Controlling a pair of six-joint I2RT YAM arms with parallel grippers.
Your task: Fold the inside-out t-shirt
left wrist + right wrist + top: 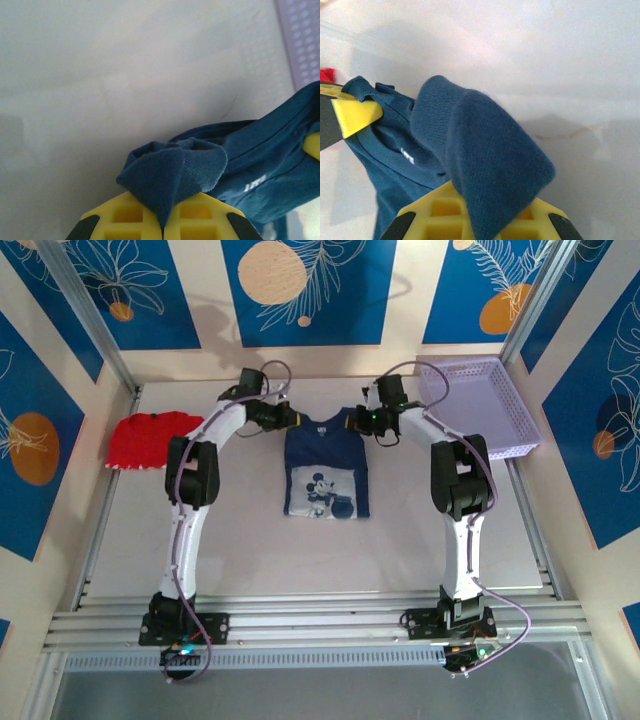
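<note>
A dark navy t-shirt [327, 475] lies in the middle of the pale worktop [250, 550], flattened into a rough upright rectangle. Its collar end is toward 12 o'clock and a pale cartoon print [325, 495] faces up on its lower half.

The left claw [292, 420] sits at the shirt's 11 o'clock corner. In the left wrist view its yellow fingers [125, 215] are pressed together with a bunched fold of navy cloth pinched between them, so it is clenched on the t-shirt.

The right claw [372, 423] sits at the 1 o'clock corner. In the right wrist view a thick roll of the same cloth drapes over its yellow fingers [435, 215] and is caught between them, so it too is clamped on the t-shirt.

Between the two grips the collar edge hangs in loose folds. A small white mark shows near the neckline, too blurred to read.

A red garment [150, 440] lies at about 9 o'clock from the shirt, well apart from it. A lavender perforated basket [480, 405] stands at about 2 o'clock, near the right arm
</note>
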